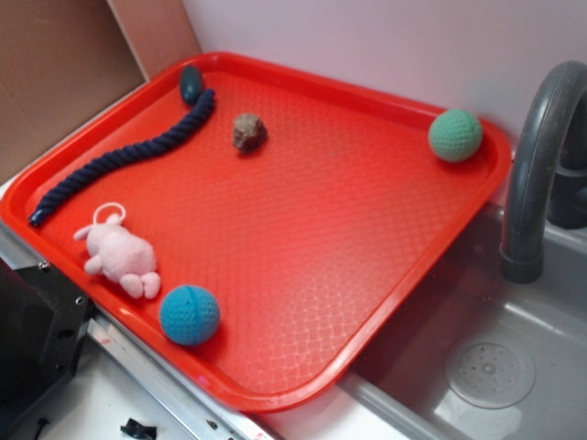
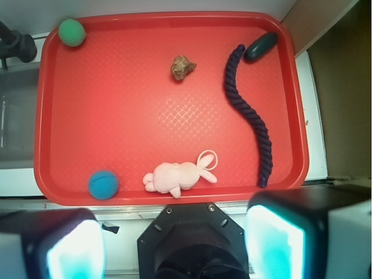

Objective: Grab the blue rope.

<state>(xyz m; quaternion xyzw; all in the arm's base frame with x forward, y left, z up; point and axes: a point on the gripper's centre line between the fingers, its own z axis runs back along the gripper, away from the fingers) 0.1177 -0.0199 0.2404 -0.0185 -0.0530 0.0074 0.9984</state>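
Wrist view, left to right. The red tray [image 2: 43, 116] fills the frame. At its far left corner sits a green ball [image 2: 72, 32]; at its near left, a blue crocheted ball [image 2: 103, 184]. A brown lump [image 2: 182, 67] lies far of centre, and a pink plush toy [image 2: 177, 177] rests by the near rim, just left of centre.

The blue rope [image 2: 249, 113] occupies the right portion of the tray. Its long axis runs near-to-far, in a shallow S-curve: the far end lies just beside a dark teal oval object [image 2: 261, 47] at the far right corner, contact not confirmable; the near end, with the darker tip, stops just short of the near rim.

The gripper [image 2: 174, 244] is above and outside the near edge of the tray, well apart from every object. Its two fingers [image 2: 273, 244] appear at the bottom corners of the frame, spread wide with nothing between them.

Governing relation: the rope lies ahead of the gripper and to its right, its near tip almost in line with the right finger. The fingers open left-to-right, that is, across the rope's long axis, so in all likelihood no wrist rotation is required; the move calls for travel forward and rightward, then descent over the mid-section, clear of the oval object.
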